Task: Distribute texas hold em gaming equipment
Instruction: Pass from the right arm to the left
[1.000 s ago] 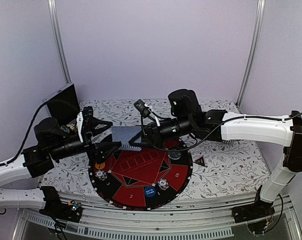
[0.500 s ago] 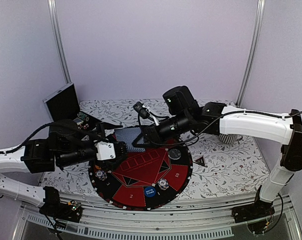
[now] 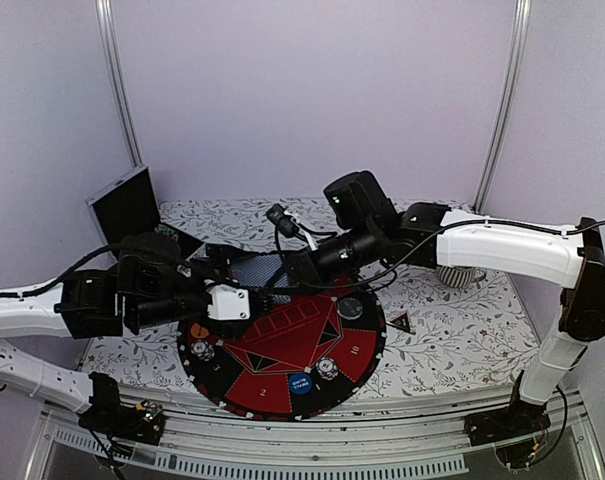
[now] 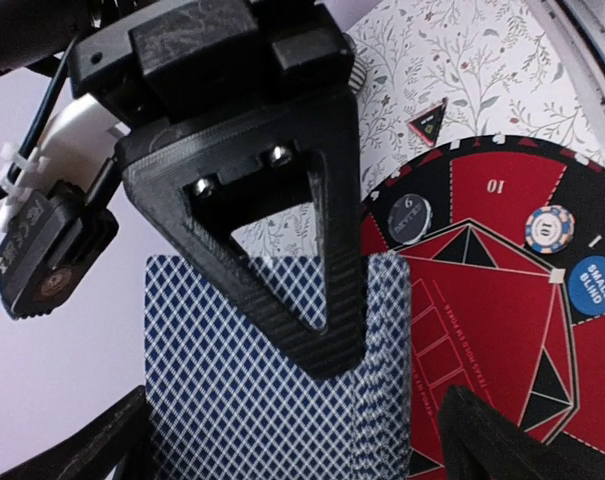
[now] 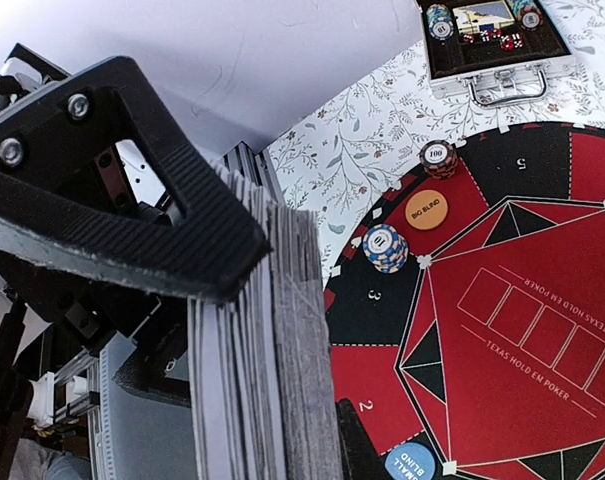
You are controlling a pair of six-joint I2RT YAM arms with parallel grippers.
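Note:
My right gripper (image 5: 272, 330) is shut on a thick deck of playing cards (image 5: 267, 360), seen edge-on in the right wrist view. In the left wrist view the deck's blue diamond-patterned back (image 4: 242, 390) faces me, with a black finger (image 4: 282, 240) of the right gripper across it. My left gripper (image 4: 302, 455) stands open, its fingers on either side of the deck's lower part without visibly touching it. From above, both grippers (image 3: 250, 290) (image 3: 274, 274) meet at the deck (image 3: 254, 270), over the far left edge of the round red-and-black poker mat (image 3: 282, 395).
The mat carries chip stacks (image 3: 202, 350) (image 3: 327, 368) (image 5: 438, 158), a black chip (image 3: 350, 308), an orange big-blind button (image 3: 199, 330) and a blue small-blind button (image 3: 300, 382). A triangle marker (image 3: 400, 322) lies right of it. Behind are an open case (image 5: 492, 45) and a ribbed cup (image 3: 460, 275).
My left arm has swung in from the left and turned, bringing its open fingers down around the deck. The right arm has kept hold of the deck and shifted slightly left.

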